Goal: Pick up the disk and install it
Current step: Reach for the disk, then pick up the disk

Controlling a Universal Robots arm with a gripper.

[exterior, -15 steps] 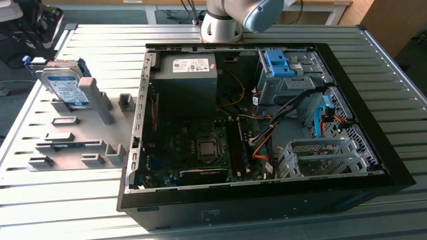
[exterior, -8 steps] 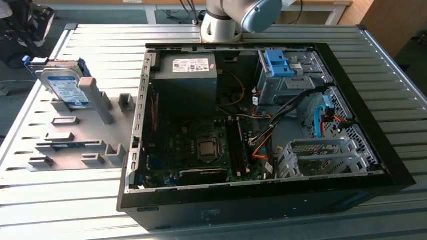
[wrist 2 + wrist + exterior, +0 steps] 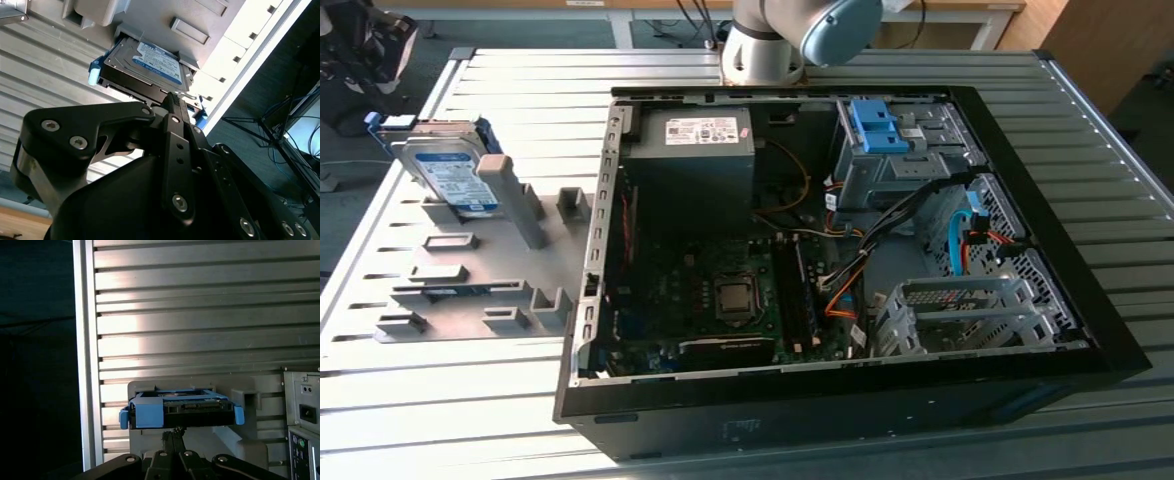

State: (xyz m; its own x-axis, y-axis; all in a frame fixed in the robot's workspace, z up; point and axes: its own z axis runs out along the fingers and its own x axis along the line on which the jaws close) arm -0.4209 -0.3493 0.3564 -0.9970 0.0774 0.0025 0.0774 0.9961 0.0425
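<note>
In both wrist views the gripper (image 3: 172,100) (image 3: 173,436) is seen closest, its black fingers (image 3: 176,131) drawn together at the tips with nothing held between them. The tips are lined up with the near edge of the disk (image 3: 150,62) (image 3: 180,410). Whether that edge is touched cannot be told from these views.

The disk is propped on a grey holder (image 3: 480,265), label side up and tilted, with its blue frame showing at the corners. In the exterior view the disk (image 3: 447,170) is found at the far end of the holder, leaned beside a grey post (image 3: 520,200), at the exterior view's left. It is kept outside the case (image 3: 854,400) and apart from it.

The holder is laid on a slatted metal table (image 3: 520,80), just beside the open case. Inside the case a grey power supply (image 3: 700,160) is seen at the far side, a blue bracket (image 3: 871,125) towards the exterior view's right of it, and a metal cage (image 3: 961,310) nearer the camera. The arm (image 3: 781,35) is seen beyond the case at the table's far edge.
</note>
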